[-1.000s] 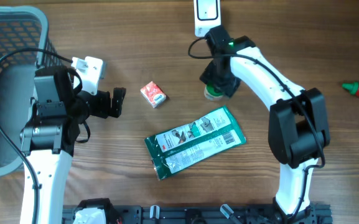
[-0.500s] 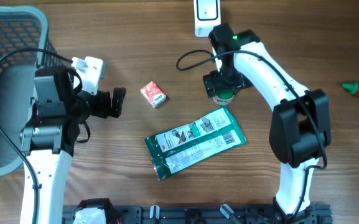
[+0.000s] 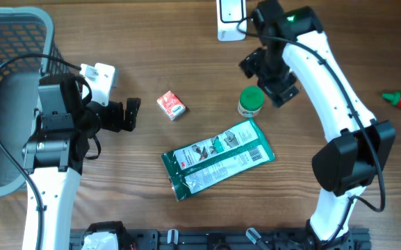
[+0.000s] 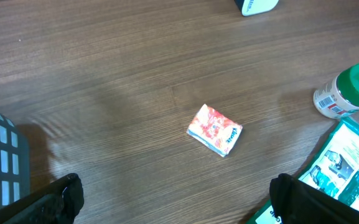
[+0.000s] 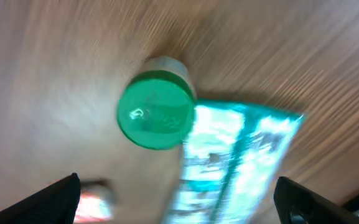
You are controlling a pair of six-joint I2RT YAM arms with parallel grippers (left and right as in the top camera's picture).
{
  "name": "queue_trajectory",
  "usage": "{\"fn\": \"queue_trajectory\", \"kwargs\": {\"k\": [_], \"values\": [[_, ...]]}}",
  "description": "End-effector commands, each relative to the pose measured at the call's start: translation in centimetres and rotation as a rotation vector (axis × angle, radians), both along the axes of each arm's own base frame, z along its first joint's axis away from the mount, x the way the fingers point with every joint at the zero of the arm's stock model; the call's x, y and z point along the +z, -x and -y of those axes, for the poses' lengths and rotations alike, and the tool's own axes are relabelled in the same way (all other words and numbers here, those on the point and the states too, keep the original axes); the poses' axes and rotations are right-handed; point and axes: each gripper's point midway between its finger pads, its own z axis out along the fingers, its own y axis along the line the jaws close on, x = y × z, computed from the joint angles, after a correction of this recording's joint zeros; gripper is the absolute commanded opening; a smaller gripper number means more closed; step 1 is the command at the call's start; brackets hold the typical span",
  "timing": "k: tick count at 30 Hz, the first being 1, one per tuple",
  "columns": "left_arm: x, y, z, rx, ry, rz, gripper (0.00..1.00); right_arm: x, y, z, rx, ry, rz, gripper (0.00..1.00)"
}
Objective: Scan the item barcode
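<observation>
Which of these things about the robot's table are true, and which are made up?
1. The green-capped bottle stands upright on the table. True.
2. The right end effector is squeezing the bottle. False: it is open and holds nothing, and the bottle stands free.
3. The small red box lies inside the basket. False: it lies on the table, between the left end effector and the bottle.
4. The green packet lies flat on the table. True.
5. The left end effector is open and empty. True.
</observation>
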Motion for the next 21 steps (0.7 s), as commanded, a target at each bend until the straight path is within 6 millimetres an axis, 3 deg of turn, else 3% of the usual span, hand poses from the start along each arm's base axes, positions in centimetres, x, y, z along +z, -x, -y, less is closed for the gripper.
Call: {"fn": "queue_trajectory", "kwargs": {"k": [1,6,16,21], "values": [[-0.3,0.1,0.1,-0.001,0.02,-0.009,1.0,-2.0,0.3,-1.4,-0.416,-0.067,-0.066,1.0],[-0.3,0.1,0.1,-0.001,0.02,-0.009,1.0,-5.3,-0.5,-1.6,-0.489,-0.085,-0.046,1.0],[-0.3,0.1,0.1,-0.002,0.02,-0.009,1.0,-11.1,-0.3,-1.6,-0.507,-0.107,-0.026,1.0],[-0.3,0.1,0.1,-0.001,0.02,-0.009,1.0,-13.0,-0.6,-1.4,-0.501,-0.11,0.012,0.95]]}}
